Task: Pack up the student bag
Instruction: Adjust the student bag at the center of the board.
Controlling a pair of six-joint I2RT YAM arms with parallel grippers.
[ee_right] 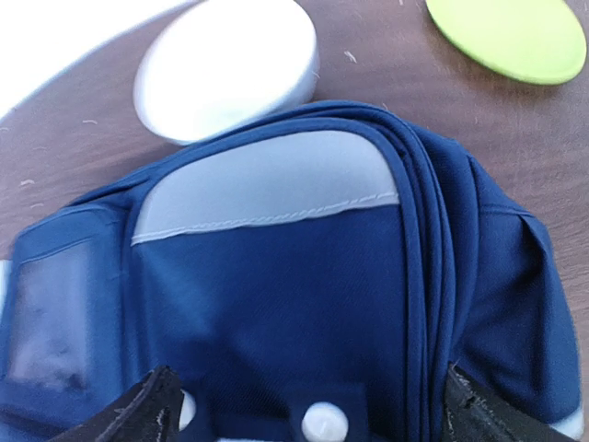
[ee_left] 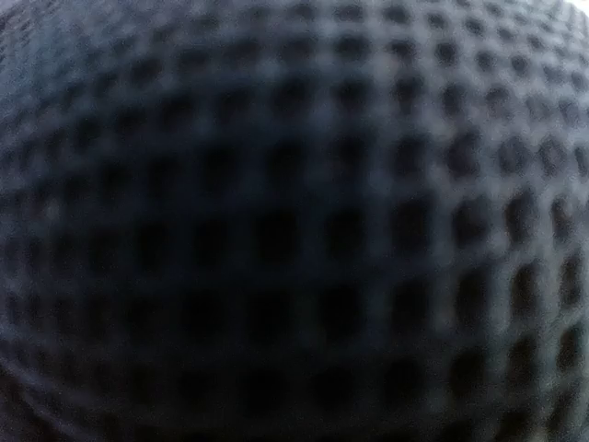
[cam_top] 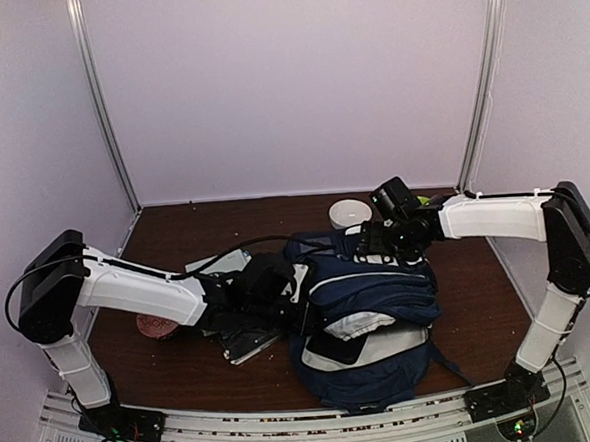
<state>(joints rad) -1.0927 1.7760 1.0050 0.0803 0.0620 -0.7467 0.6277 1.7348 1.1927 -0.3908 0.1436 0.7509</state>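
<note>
The student bag [cam_top: 370, 307], navy blue with white trim, lies in the middle of the table. My left gripper [cam_top: 277, 287] is pressed against the bag's left side. The left wrist view shows only blurred dark mesh fabric [ee_left: 294, 221] up close, and its fingers are hidden. My right gripper [cam_top: 378, 241] hovers over the bag's far end. In the right wrist view it [ee_right: 311, 414] is open wide, one fingertip on each side of the bag's navy fabric [ee_right: 294, 276] with its white panel and snaps, and it holds nothing.
A white round container [cam_top: 350, 214] [ee_right: 230, 69] stands just behind the bag. A lime-green disc [ee_right: 515, 32] lies on the brown table to its right. A pink item [cam_top: 159, 326] and flat papers or a book [cam_top: 244, 341] lie under the left arm.
</note>
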